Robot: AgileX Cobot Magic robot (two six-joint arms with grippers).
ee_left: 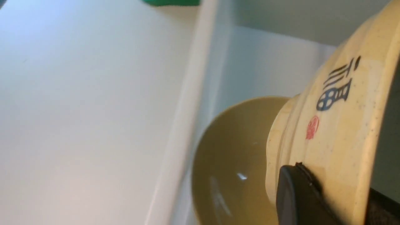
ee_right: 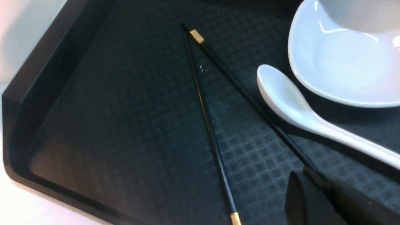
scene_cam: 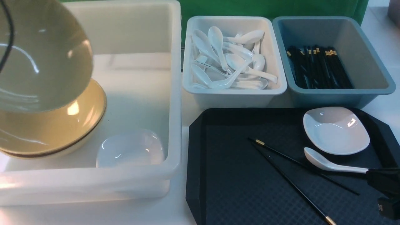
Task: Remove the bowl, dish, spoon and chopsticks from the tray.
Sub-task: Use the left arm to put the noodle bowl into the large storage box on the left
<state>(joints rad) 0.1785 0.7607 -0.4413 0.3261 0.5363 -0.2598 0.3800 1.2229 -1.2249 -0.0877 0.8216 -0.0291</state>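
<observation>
My left gripper [ee_left: 337, 184] is shut on the rim of the tan bowl [scene_cam: 40, 59], one black finger [ee_left: 293, 193] pressed on its cream outer wall [ee_left: 340, 103]. It holds the bowl tilted above stacked bowls [scene_cam: 53, 131] in the big white tub [scene_cam: 175, 93]. On the black tray [scene_cam: 225, 175] lie the white dish [scene_cam: 336, 129], the spoon [scene_cam: 328, 163] and the two chopsticks [scene_cam: 290, 181], splayed apart. My right gripper [scene_cam: 386, 193] is low over the tray's near right corner, its jaws together and empty, at one chopstick's tip [ee_right: 315, 178].
A small white dish [scene_cam: 129, 150] sits in the big tub beside the stacked bowls. Behind the tray stand a white tub [scene_cam: 231, 100] of spoons and a grey-blue tub [scene_cam: 372, 59] of chopsticks. The tray's left end is bare.
</observation>
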